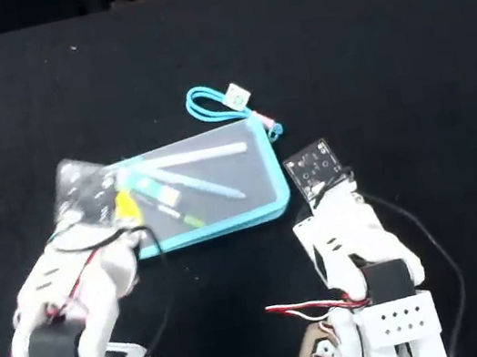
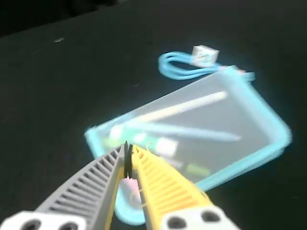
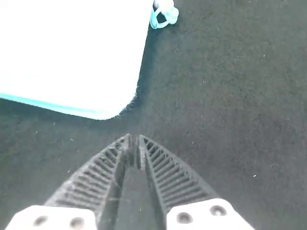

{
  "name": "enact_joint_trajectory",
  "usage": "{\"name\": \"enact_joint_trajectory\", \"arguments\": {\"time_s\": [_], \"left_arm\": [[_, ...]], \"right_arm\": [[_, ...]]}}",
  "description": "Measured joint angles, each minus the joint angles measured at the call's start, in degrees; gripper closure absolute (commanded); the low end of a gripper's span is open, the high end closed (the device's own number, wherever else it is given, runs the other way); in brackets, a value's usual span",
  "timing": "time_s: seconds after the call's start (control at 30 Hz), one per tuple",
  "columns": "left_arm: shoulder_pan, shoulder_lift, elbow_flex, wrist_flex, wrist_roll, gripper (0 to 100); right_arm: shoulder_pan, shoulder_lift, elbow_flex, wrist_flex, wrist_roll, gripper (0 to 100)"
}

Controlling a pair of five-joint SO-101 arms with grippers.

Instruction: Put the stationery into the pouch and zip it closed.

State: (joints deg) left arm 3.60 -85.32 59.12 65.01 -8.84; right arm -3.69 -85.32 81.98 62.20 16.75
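Editor: Pouch (image 1: 256, 171) first; where does it lie?

Photographer: Flat on the black bench (image 1: 386, 69), near the middle and slightly askew; clear face up, turquoise trim all round; the left arm (image 1: 73, 291) comes in at its left end, the right arm (image 1: 351, 242) beside its near right corner.

Editor: And the stationery?

Photographer: Inside, seen through the clear face; a white pen (image 1: 198, 156) along the far edge; a turquoise pen (image 1: 198, 185) slanting beneath it; a green and white piece (image 1: 156, 193) towards the left end.

Editor: The zip?

Photographer: The zip pull (image 1: 271, 129) sits at the far right corner; whether the zip is drawn all the way I cannot tell; a turquoise cord loop (image 1: 205, 106) with a small white tag (image 1: 237, 97) lies on the bench just beyond the far edge.

Editor: Left claw (image 2: 127, 153)?

Photographer: Clenched, tip pressed to tip; the tips stand over the pouch's left end; they do not pinch the pouch itself.

Editor: Right claw (image 3: 133, 146)?

Photographer: Clenched as well, grasping nothing; its tips meet over bare bench, just beside the pouch's rounded corner and apart from it.
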Motion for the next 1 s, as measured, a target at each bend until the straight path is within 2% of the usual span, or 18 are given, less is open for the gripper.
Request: {"name": "enact_joint_trajectory", "arguments": {"time_s": [0.13, 0.23, 0.43, 0.63, 0.73, 0.83, 1.0], "left_arm": [[-7.03, -11.43, 5.80, 4.13, -1.14, 97], [-8.97, -17.76, 9.23, 7.12, -3.52, 97], [-9.85, -18.46, 13.63, 8.35, -3.96, 97], [-9.85, -18.46, 21.80, 6.68, -3.60, 97], [-9.85, -18.11, 26.29, 4.66, -0.26, 97], [-11.08, -18.02, 28.57, 4.13, 3.16, 97], [-19.78, -18.46, 31.12, 3.78, 4.57, 97]], "right_arm": [[0.00, 0.00, 0.00, 0.00, 0.00, 98.7], [0.00, 0.00, 0.00, 0.00, -0.53, 98.6], [-0.35, 0.00, 0.00, 0.00, -10.99, 98.5], [-0.35, -0.09, 3.52, -0.53, -11.96, 98.5], [-0.18, -0.09, 8.44, -5.63, -11.96, 98.5], [2.46, -0.09, 13.10, -11.25, -12.48, 98.5], [10.29, -0.09, 14.68, -13.45, -12.48, 98.6]]}}
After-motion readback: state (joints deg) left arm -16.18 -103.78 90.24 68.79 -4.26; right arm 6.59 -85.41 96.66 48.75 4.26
